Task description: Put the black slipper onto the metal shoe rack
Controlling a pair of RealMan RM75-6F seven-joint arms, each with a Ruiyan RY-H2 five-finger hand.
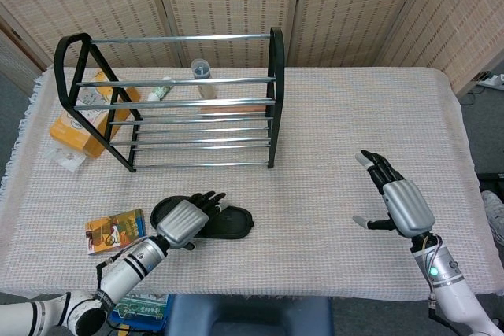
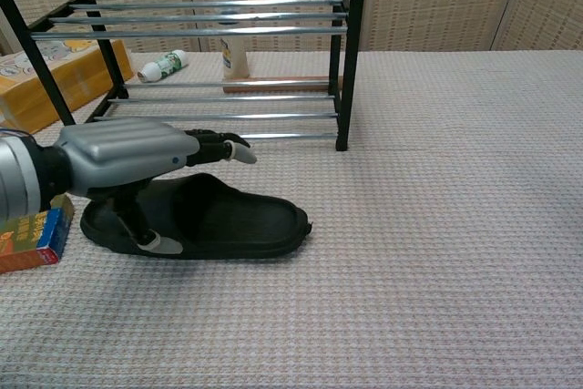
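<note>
You get bright, even light with soft shadows. The rack's rails [image 1: 169,102] glint. Both views look sharp.
</note>
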